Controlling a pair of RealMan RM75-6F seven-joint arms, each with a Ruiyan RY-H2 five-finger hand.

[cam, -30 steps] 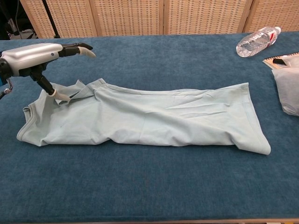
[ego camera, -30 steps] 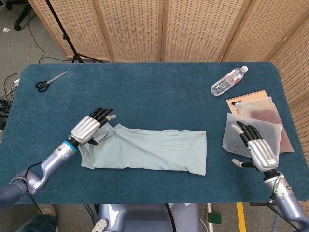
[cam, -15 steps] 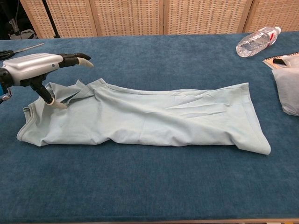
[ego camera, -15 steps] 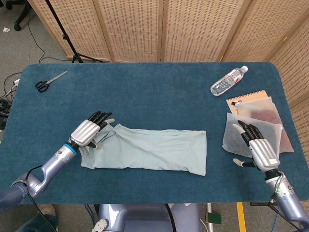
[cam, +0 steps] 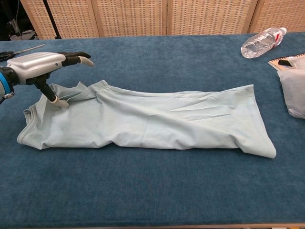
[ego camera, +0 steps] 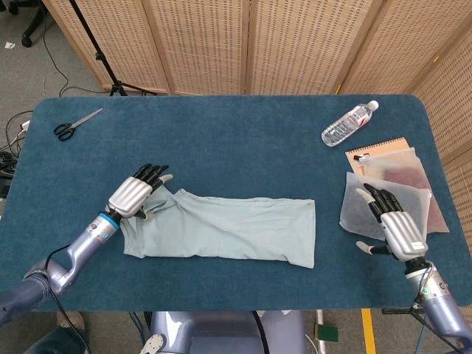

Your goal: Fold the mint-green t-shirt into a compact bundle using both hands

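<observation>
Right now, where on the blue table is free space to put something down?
Free: the wide strip between the black-handled scissors and the clear plastic bottle, behind the mint-green t-shirt; also the front edge before the shirt. Crowded: the right end, with translucent bags near the right hand.

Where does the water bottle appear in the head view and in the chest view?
Head view: water bottle lies at upper right, near the table's far edge.
Chest view: it lies at the top right corner, wholly in view.
Shared landmark: the mint-green t-shirt.
</observation>
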